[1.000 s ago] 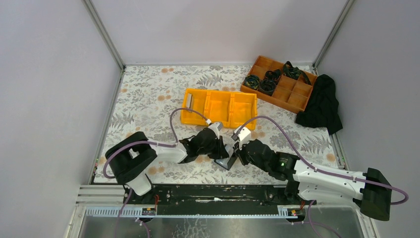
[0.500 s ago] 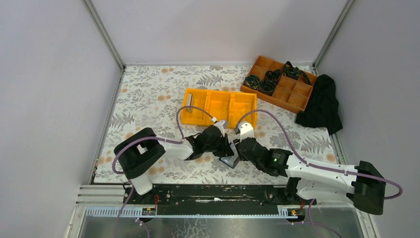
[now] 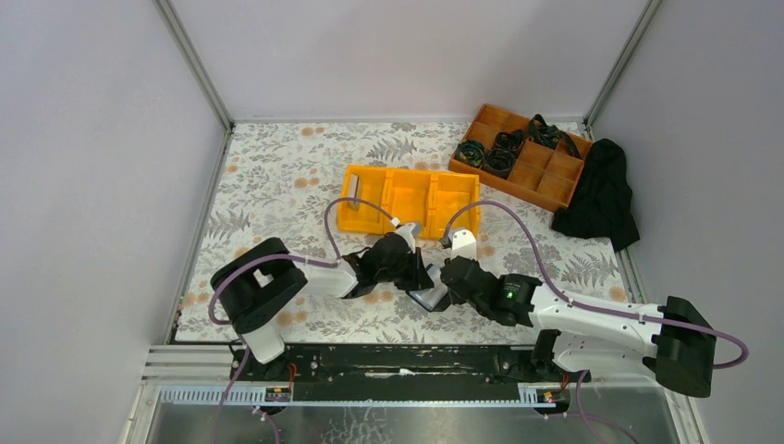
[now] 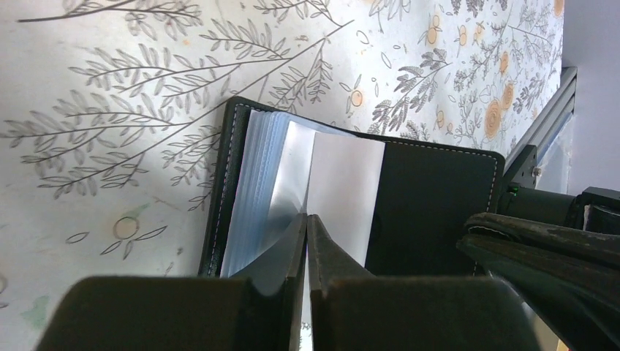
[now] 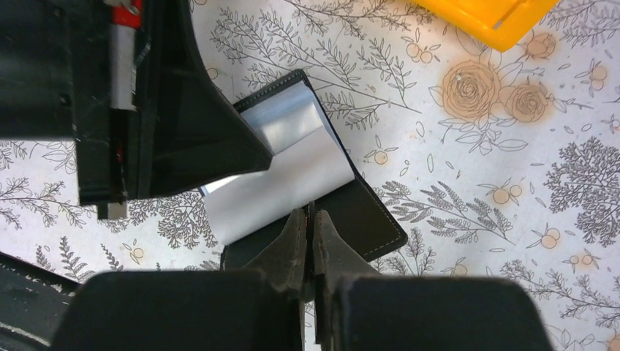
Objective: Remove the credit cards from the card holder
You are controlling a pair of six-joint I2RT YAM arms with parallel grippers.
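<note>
The black card holder [image 3: 427, 299] lies open on the flowered table, between the two grippers. Its clear sleeves fan up at the left [image 4: 256, 175], and its black cover [image 4: 431, 205] lies flat to the right. My left gripper [image 4: 307, 219] is shut on the lower edge of a silvery sleeve leaf [image 5: 292, 175], and I cannot tell whether a card is inside it. My right gripper [image 5: 308, 213] is shut above the black cover [image 5: 365, 219]. One pale grey credit card [image 3: 354, 188] stands in the left compartment of the yellow bin [image 3: 407, 199].
A brown divided tray [image 3: 522, 157] with dark coiled straps sits at the back right, with a black cloth [image 3: 601, 199] beside it. A corner of the yellow bin [image 5: 482, 18] lies just beyond the holder. Purple cables arch over both wrists.
The right arm has turned its gripper above the holder. The left gripper has shifted slightly with the sleeve leaf. The holder still sits between them.
</note>
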